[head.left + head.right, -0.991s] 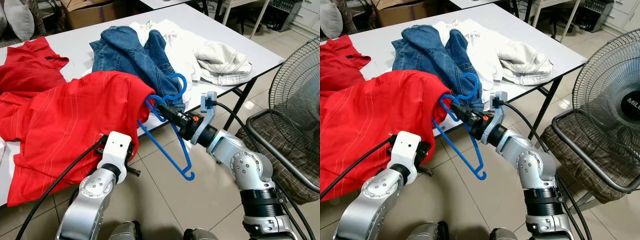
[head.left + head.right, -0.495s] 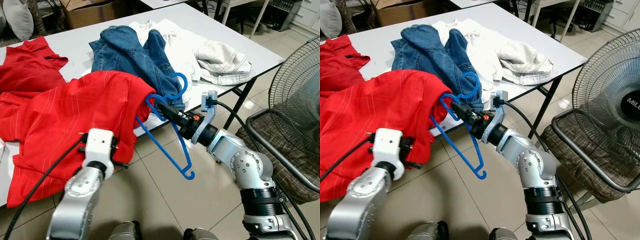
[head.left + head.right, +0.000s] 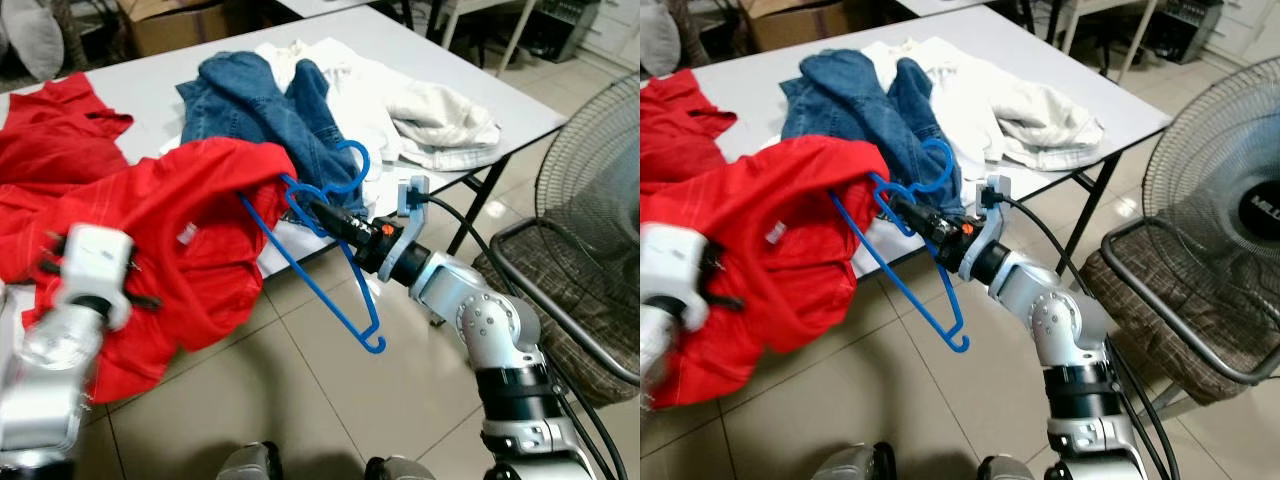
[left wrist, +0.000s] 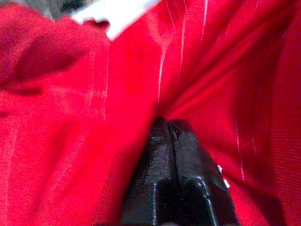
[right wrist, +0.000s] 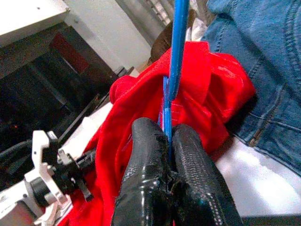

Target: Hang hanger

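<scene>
Our right gripper (image 3: 322, 212) sits in the middle of the frame, and its two black fingers (image 5: 141, 155) are squeezed tight on the blue hanger (image 3: 330, 275). The hanger is just past the front edge of the tabletop (image 3: 450, 60). Its hook curls up by the jeans (image 3: 265, 105), and one long arm slants down toward the floor (image 3: 330, 400) at the lower middle. The other arm pokes left into the red shirt (image 3: 170, 230).

Our left gripper (image 4: 175, 139) is at the left of the frame. Its fingers are pressed together on a fold of the red shirt, and the cloth looks bunched and pulled to the left.

We think the step in hand is getting the shirt onto the hanger. One end of the hanger seems to be going in at the shirt's opening, but we cannot tell how far in it is.

Next, we would need to keep a firm hold on the hanger and tug the shirt over it, so both shoulders sit on the two arms. If we pull too hard the shirt might slip off the end
</scene>
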### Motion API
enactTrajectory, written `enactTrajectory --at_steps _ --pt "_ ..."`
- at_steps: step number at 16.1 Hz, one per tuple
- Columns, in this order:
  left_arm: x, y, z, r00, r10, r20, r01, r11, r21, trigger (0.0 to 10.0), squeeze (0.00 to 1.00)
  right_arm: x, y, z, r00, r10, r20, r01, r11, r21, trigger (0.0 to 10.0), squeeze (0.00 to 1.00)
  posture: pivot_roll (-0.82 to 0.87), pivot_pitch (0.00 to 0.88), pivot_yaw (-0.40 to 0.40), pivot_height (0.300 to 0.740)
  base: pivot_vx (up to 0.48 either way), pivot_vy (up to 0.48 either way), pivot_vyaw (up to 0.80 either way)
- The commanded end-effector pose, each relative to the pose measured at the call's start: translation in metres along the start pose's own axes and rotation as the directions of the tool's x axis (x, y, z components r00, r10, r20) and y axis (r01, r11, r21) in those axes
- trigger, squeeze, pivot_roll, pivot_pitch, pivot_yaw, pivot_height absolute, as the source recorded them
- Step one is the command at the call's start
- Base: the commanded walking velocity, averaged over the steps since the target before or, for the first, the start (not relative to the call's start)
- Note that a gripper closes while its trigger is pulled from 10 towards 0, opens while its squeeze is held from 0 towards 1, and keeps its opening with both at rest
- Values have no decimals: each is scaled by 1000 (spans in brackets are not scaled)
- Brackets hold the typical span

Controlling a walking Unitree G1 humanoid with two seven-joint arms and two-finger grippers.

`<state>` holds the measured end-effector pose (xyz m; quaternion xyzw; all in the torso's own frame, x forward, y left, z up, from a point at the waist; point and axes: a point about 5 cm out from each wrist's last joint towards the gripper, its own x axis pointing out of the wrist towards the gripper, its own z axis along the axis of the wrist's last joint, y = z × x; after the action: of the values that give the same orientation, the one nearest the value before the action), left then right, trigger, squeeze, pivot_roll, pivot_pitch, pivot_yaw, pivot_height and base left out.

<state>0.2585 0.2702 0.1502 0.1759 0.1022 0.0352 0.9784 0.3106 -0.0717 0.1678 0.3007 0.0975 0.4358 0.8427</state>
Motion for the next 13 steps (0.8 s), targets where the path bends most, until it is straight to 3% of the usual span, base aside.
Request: enactTrajectory --at_steps 1,2,3,4,5,8,9,10,11,12,13 --pt "2 5 3 1000 -19 17 19 1000 -10 0 0 4 3 3 1000 17 -2 -17 1000 -5 10000 0 -44 132 -10 740 0 0 0" --pt "4 12 13 998 -39 51 41 998 -39 0 0 9 3 4 1000 19 -7 -19 1000 -4 10000 0 -44 132 -10 740 0 0 0" --pt "4 10 23 988 -127 92 136 986 -100 0 0 14 3 4 1000 16 -8 -16 1000 2 10000 0 -28 143 -6 740 0 0 0" --pt "-1 1 35 962 -237 137 257 953 -158 0 0 19 0 2 1000 -5 2 5 1000 27 10000 0 -20 146 -3 740 0 0 0" --pt "-13 -11 45 912 -372 173 402 894 -198 0 0 31 -8 0 995 -90 53 84 991 103 10000 0 14 157 6 740 0 0 0" --pt "-26 -17 48 860 -483 167 508 841 -188 0 0 45 -12 -2 986 -135 101 114 975 189 10000 0 70 170 17 740 0 0 0" --pt "-31 -15 49 849 -510 139 528 834 -160 0 0 52 -10 -3 985 -130 114 104 971 214 10000 0 82 170 21 740 0 0 0" --pt "-35 -13 50 865 -492 97 501 859 -110 0 0 60 -4 -5 987 -113 117 85 972 220 10000 0 92 170 25 740 0 0 0" --pt "-37 -13 50 888 -456 57 460 885 -75 5569 0 65 0 -7 988 -99 120 70 971 229 10000 0 97 169 28 740 0 0 0" --pt "-43 -27 53 867 -492 77 498 862 -97 10000 1000 68 2 -8 989 -90 121 60 971 232 10000 0 107 166 20 740 0 0 0" --pt "-48 -40 53 852 -517 81 523 844 -115 10000 1000 70 2 -9 989 -89 122 59 971 230 10000 0 107 163 15 740 0 0 0"
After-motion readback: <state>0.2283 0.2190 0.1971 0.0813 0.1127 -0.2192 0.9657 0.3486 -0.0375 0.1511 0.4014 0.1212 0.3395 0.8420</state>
